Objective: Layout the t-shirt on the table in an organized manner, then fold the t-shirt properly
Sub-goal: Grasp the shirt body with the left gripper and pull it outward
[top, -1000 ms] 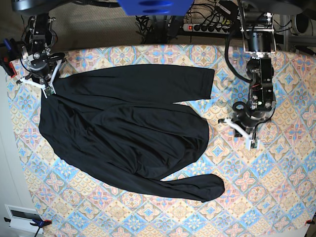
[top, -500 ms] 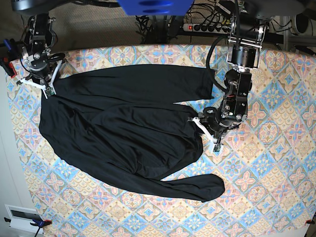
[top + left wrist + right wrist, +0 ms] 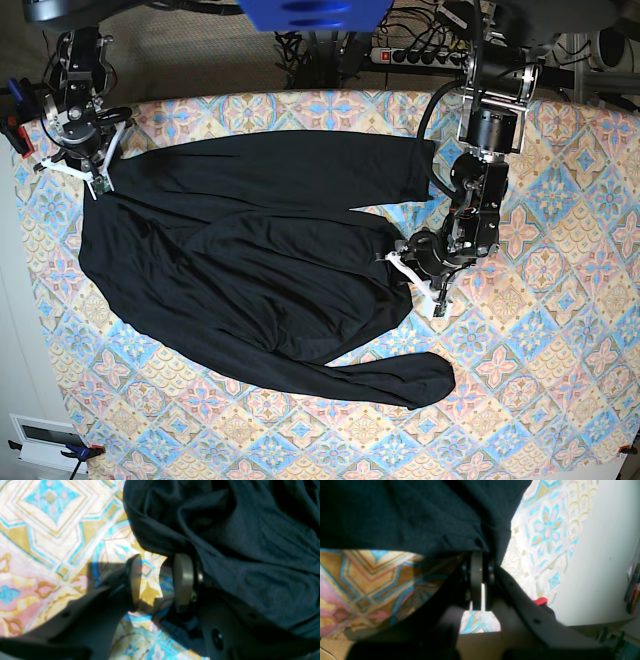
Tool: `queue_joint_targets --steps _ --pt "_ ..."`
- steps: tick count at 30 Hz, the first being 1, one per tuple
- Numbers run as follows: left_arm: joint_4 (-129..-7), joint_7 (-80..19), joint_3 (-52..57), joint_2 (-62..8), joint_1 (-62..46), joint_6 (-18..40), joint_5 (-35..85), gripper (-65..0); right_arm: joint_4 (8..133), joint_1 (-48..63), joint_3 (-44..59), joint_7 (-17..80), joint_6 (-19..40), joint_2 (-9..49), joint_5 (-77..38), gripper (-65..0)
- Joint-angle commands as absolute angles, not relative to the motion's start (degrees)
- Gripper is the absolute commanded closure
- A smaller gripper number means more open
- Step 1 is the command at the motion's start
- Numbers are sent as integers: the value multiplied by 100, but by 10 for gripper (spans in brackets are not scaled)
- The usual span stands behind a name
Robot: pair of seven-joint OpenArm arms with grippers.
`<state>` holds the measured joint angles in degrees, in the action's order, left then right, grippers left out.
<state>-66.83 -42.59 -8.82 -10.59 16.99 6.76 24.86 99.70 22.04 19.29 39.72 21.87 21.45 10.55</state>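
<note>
Black, limp jersey is what I'm working with: the t-shirt (image 3: 250,270) lies rumpled across the desk (image 3: 560,330), one sleeve stretched along the far edge, the other trailing toward the near side. It should drape, bunch and drag rather than slide stiffly, so I'd take it at hems or corners, not mid-panel. My left pincer (image 3: 157,580) stands spread at the garment's side edge, one finger against the cloth, nothing between them. My right pincer (image 3: 480,580) is pinching the t-shirt's far corner.

A white power strip (image 3: 420,56) with tangled black cables (image 3: 310,45) lies at the table's side edge.
</note>
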Motion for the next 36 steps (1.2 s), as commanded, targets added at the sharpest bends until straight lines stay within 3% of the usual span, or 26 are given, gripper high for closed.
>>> queue_joint_targets --steps 1,4,9,16,25,30,33,36 --pt "-6695 -4382 -884 -1033 1763 681 2527 -214 10070 2176 1974 3916 2132 2246 1086 0" --pt "-6695 -4303 -884 -927 1763 681 2527 -168 10079 2176 1965 3916 2132 2246 1086 0" --pt "-6721 -4189 -892 -919 1763 690 2519 0 10079 2176 1965 3916 2132 2246 1086 0" --pt "-7626 -3987 -813 -1473 1596 690 2527 0 10088 2176 1965 3916 2132 2246 1086 0" --pt "-9692 -4119 646 -2053 708 690 2527 0 10070 2176 1965 3916 2132 2246 1086 0" --pt "-9552 -4338 303 -2105 681 690 2527 -2 10062 2176 1965 3916 2132 2246 1086 0" --pt "-9262 -4356 -145 -2026 760 690 2527 -48 10062 2176 1956 3925 2132 2237 1086 0" --pt "-8804 -4365 -505 -1859 892 690 2527 -133 10053 2176 1956 3925 2132 2237 1086 0"
